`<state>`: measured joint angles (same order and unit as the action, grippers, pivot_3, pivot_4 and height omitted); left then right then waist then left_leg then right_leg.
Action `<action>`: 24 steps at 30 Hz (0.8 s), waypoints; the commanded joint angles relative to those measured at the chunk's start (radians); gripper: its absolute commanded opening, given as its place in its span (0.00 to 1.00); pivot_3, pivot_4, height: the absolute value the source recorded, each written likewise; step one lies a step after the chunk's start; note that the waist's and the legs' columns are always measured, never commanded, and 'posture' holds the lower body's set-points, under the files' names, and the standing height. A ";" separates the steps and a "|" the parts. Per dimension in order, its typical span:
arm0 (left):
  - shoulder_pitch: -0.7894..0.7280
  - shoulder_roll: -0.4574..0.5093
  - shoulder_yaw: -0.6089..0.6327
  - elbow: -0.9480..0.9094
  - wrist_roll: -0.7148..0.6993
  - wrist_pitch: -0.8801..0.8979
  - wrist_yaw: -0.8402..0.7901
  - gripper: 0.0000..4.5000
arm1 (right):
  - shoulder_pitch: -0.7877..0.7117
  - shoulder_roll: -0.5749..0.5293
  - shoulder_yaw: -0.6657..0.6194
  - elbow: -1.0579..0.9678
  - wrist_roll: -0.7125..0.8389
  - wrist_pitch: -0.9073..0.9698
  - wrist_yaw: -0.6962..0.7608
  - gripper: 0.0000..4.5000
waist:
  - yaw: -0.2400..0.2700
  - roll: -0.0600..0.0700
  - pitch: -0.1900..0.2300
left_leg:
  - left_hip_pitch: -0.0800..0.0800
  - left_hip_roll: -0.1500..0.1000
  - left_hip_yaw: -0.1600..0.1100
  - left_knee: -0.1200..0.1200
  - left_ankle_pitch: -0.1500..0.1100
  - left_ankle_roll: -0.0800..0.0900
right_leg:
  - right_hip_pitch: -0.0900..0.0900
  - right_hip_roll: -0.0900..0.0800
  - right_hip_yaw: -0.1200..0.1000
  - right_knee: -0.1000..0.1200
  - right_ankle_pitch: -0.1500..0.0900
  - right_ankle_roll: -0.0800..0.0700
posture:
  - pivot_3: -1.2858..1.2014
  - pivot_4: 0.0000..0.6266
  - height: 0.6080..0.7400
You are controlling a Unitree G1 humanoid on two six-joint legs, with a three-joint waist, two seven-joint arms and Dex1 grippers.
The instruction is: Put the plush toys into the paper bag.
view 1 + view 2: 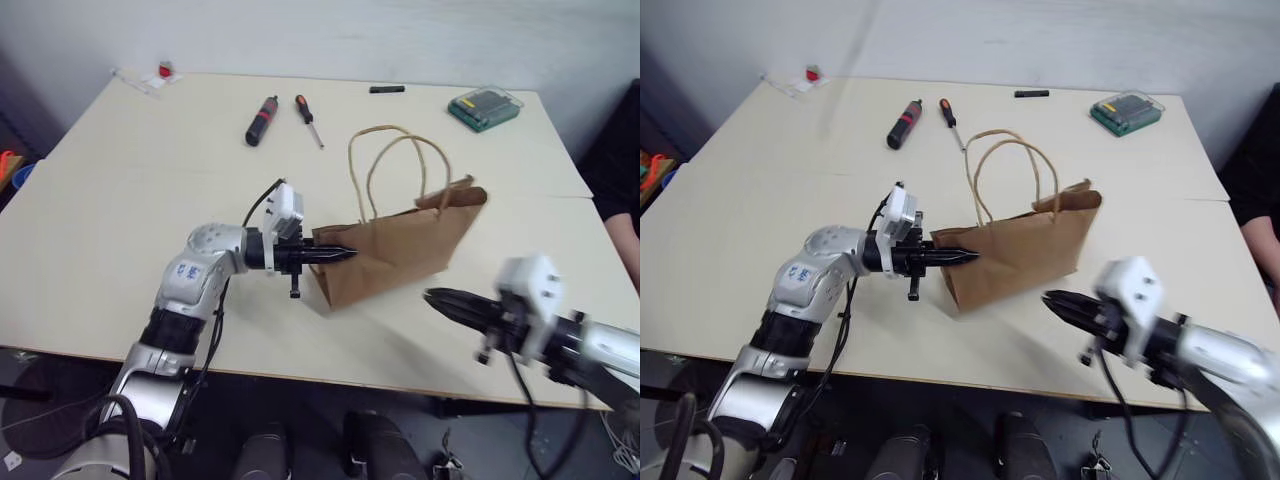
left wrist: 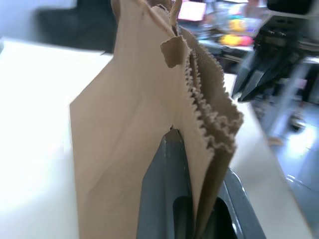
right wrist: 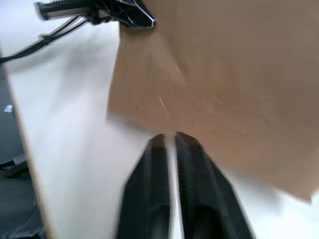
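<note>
Brown kraft paper bag stood slightly tilted on the table, its serrated rim pinched between the left gripper jaws. Right gripper, empty with jaws slightly parted, hung near the bag's side. Lifting that rim steadily, without tearing it, would best open the mouth.

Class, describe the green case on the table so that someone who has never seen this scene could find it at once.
Start from the pale table and go to its far right corner, beyond the brown paper bag. There lies the green case, flat, with a clear lid. Its neighbours on the far side, a black marker and two screwdrivers, are slim and stick-like; it alone is boxy and green.
</note>
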<state>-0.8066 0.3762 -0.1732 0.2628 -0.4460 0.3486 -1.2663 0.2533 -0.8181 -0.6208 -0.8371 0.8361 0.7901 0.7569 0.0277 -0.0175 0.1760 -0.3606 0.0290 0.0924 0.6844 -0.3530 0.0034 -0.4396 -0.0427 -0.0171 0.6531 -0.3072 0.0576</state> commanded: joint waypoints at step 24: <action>-0.017 0.336 0.137 -0.071 -0.045 0.229 -0.226 0.75 | 0.183 -0.230 -0.391 0.249 0.166 -0.036 0.234 1.00 | -0.042 -0.003 0.003 | 0.008 0.003 -0.001 -0.004 -0.003 0.002 | 0.010 0.000 0.003 -0.006 0.001 0.002 | 0.52 0.24 1.00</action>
<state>-0.8254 0.6667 -0.1050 0.3082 -0.4260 0.4815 -1.4968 0.4525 -1.0304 -1.0123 -0.6311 1.0238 0.7825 0.9568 -0.0147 -0.0208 0.1788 -0.3530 0.0320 0.0911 0.6807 -0.3557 0.0057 -0.4302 -0.0430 -0.0140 0.6466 -0.3064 0.0595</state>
